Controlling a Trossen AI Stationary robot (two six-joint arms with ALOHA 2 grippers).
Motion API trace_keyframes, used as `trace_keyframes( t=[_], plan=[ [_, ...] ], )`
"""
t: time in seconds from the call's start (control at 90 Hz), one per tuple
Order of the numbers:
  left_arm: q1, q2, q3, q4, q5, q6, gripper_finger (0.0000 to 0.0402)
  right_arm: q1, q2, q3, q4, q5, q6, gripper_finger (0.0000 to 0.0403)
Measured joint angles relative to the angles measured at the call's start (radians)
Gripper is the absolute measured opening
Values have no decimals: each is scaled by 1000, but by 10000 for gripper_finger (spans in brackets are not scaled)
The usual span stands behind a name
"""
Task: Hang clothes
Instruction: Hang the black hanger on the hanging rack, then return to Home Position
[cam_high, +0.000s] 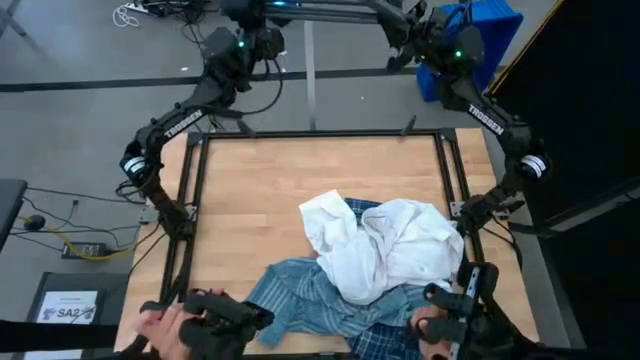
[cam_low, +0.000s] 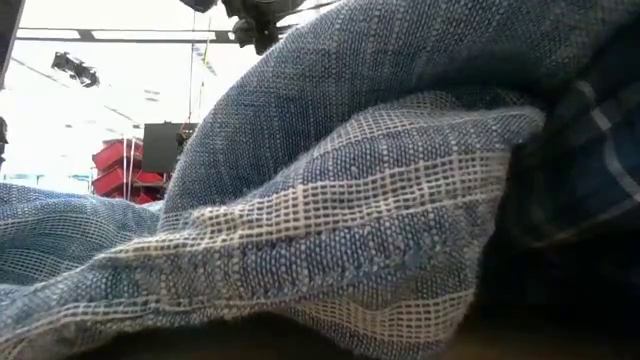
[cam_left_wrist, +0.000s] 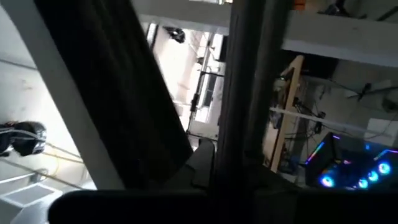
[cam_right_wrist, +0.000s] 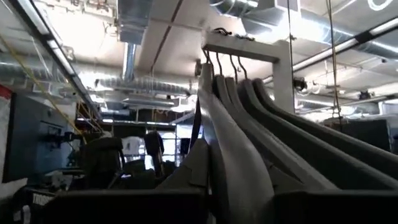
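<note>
Both claws are up at the hanger rack, beyond the worktop's far edge, left gripper (cam_high: 215, 318) and right gripper (cam_high: 455, 322) (grip state: cannot tell). On the worktop's near part, plaid shirt (cam_high: 385, 340), striped shirt (cam_high: 300, 290); beyond, white shirt (cam_high: 385, 250), mid-worktop.

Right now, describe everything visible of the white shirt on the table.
The plain white soft cloth shirt lies crumpled in a heap on the wooden table, toward its right half. It is bunched and folded, not spread flat. It rests on top of the blue striped shirt and darker plaid shirt. Neither end effector touches it.
</note>
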Motion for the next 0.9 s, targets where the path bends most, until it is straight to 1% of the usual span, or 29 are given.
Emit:
trace_keyframes(
  t=[0.3, 0.356, 0.411, 0.489, 0.6, 0.7, 0.8, 0.856, 0.9],
  plan=[
    [-1, 7, 1, -20, 12, 5, 0, -62, -3, -3, -29, -86, 39, 7],
    [-2, 7, 2, -19, 13, 0, 4, -71, -2, -3, -30, -105, 43, 15],
    [-3, 5, 2, -22, 13, -2, 13, -82, -1, -4, -27, -121, 25, 35],
    [-5, -1, 6, -38, 13, -3, 34, -88, 6, -6, -20, -99, 8, 77],
    [-5, -3, 7, -78, -4, 0, 76, -94, 9, -11, -34, -76, 3, 140],
    [-7, 1, 6, -103, -38, 6, 115, -110, 3, -8, -39, -99, 1, 186],
    [-15, -1, 6, -98, -94, 12, 148, -135, 4, -8, -56, -128, 0, 218],
    [-22, -5, 4, -118, -144, 13, 164, -149, 3, -8, -61, -150, 3, 230],
    [-26, -5, 2, -121, -157, 15, 175, -158, 0, -8, -71, -165, 6, 236]
  ],
)
